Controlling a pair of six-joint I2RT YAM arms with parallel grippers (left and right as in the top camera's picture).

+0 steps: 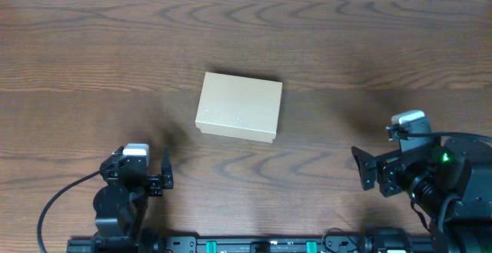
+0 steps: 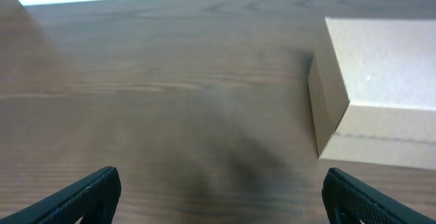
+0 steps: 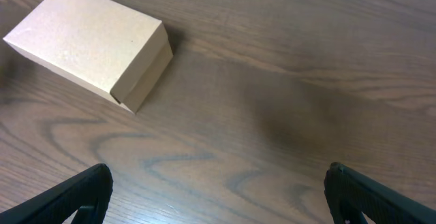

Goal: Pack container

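While closed, container (image 1: 239,108) well ahead of left gripper (image 2: 221,180), right gripper (image 3: 219,176).

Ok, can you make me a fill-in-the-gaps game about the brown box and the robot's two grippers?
1. The small tan cardboard box lies with its lid ____.
2. It rests on a brown ____ table.
3. The left gripper and the right gripper are both ____, holding nothing.
Missing words: closed, wooden, open.
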